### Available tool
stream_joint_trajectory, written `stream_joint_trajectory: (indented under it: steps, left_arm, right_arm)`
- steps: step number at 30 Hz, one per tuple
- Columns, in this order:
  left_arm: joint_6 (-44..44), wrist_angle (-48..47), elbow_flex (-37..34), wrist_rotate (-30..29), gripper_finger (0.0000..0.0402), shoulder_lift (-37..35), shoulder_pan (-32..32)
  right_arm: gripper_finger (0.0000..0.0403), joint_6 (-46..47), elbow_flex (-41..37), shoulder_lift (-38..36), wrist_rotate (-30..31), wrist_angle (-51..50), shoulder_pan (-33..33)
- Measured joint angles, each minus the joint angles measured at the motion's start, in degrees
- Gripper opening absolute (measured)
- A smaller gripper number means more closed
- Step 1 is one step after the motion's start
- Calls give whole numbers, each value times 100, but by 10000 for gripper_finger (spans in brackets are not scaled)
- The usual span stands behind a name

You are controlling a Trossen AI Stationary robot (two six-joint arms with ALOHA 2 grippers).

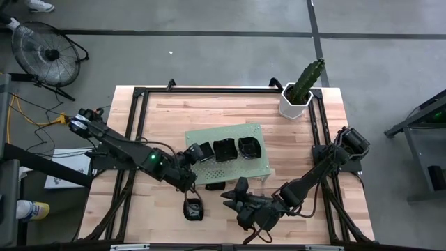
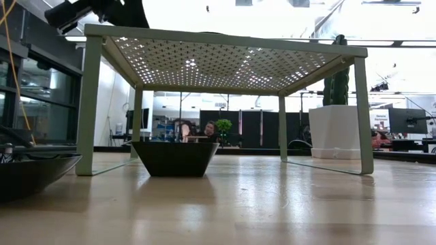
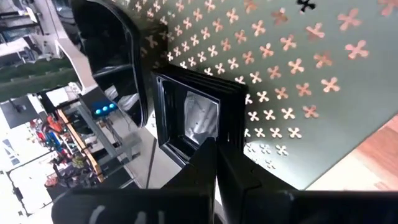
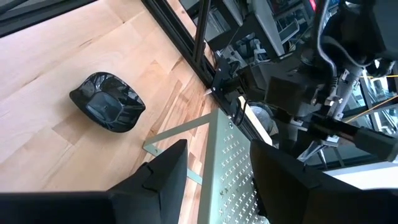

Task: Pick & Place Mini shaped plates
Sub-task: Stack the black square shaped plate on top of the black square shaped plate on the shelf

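A green perforated board (image 1: pixel 237 166) stands on legs at mid-table. Two glossy black mini plates (image 1: pixel 224 149) (image 1: pixel 249 146) sit on top of it. My left gripper (image 1: pixel 198 155) is over the board's left end, shut on a square black plate (image 3: pixel 189 118). Another black plate (image 2: pixel 176 158) rests on the table under the board. A further one (image 1: pixel 193 208) lies on the wood nearer the front edge and also shows in the right wrist view (image 4: pixel 107 102). My right gripper (image 1: pixel 231 196) hovers open at the board's front edge, holding nothing. My left gripper pinches the square plate's rim (image 3: pixel 208 144) between its two shut fingers, at the side nearest the wrist. The fingers slant down from the table's left. The plate is tipped up, its hollow facing the camera, over the board; whether its far edge touches the board I cannot tell.
A white hexagonal pot (image 1: pixel 295 102) with a cactus stands at the back right. A dark metal frame (image 1: pixel 136 111) runs round the tabletop. Bare wood lies left of and in front of the board.
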Motion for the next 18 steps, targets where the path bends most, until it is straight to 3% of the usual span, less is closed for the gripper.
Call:
stream_joint_trajectory:
  steps: [12,18]
  left_arm:
    - [11,-16,-1,106,5,-6,-9]
    - [-128,-22,-1,180,58,-44,-9]
  right_arm:
    - [169,-2,0,0,-2,-2,0]
    - [169,-1,0,0,0,-4,0]
